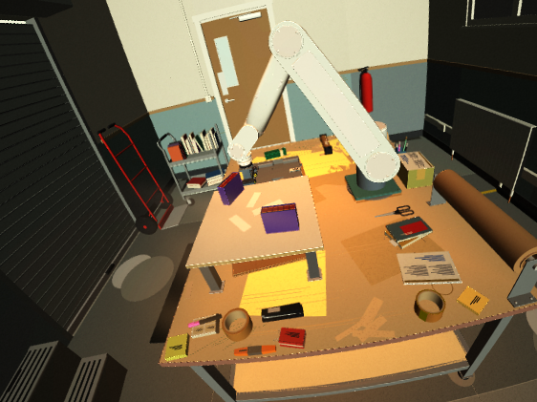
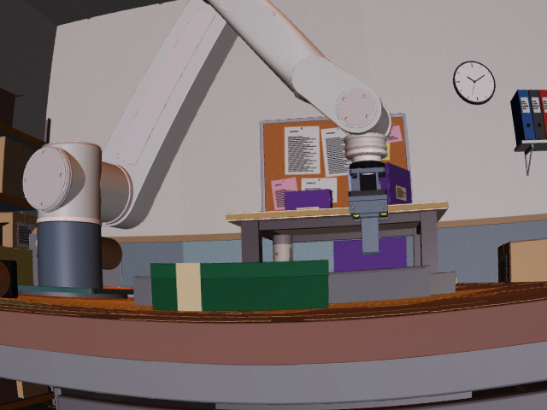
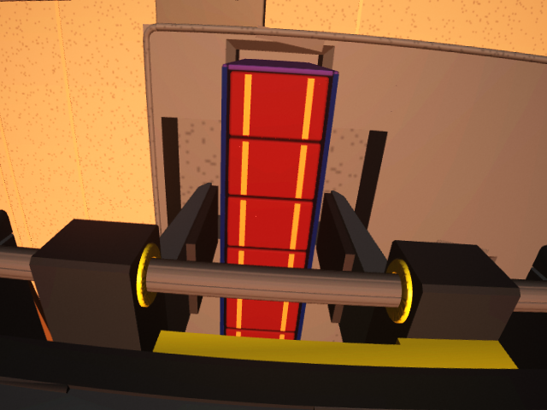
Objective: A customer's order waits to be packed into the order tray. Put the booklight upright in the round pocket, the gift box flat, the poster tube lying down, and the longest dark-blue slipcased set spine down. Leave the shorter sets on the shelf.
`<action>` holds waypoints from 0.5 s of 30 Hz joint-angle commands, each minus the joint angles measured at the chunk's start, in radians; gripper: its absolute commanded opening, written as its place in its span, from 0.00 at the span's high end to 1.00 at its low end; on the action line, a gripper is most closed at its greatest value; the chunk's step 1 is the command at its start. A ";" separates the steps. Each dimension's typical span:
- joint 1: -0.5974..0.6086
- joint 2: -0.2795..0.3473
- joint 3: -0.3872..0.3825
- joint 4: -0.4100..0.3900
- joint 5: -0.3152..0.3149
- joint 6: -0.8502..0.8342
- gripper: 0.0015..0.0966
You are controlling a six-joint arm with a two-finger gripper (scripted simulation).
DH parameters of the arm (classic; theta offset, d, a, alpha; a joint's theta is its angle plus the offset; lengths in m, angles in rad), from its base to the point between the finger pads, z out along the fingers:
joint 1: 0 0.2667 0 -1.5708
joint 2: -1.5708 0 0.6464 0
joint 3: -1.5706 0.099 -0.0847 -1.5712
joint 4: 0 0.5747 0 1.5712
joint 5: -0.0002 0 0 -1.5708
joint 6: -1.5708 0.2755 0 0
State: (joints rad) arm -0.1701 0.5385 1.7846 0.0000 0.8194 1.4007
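Observation:
The long dark-blue slipcased set (image 3: 274, 185) (image 2: 370, 254) stands in a slot of the grey order tray (image 2: 380, 282), its red book edges facing up. My gripper (image 3: 270, 229) (image 2: 370, 240) is right above it with a finger on either side, and it is open and holds nothing. The green gift box (image 2: 241, 284) lies flat on the table beside the tray. A pale cylinder (image 2: 282, 247) stands upright in the tray behind it. Two shorter sets (image 1: 280, 217) (image 1: 230, 188) sit on the raised shelf (image 1: 260, 223).
The raised shelf stands close beside the tray, its edge level with my wrist. A cardboard box (image 1: 414, 168) and the arm base (image 1: 372, 182) sit at the far side of the table. Tape rolls (image 1: 237, 324), books and a paper roll (image 1: 482, 216) lie elsewhere on the table.

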 commanded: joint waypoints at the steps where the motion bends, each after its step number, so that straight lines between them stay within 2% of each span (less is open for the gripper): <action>1: 0.000 -0.001 -0.001 0.000 0.000 0.000 0.43; 15: 0.000 -0.014 -0.004 0.000 0.016 0.000 0.43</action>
State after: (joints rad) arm -0.1701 0.5249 1.7812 0.0000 0.8357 1.4007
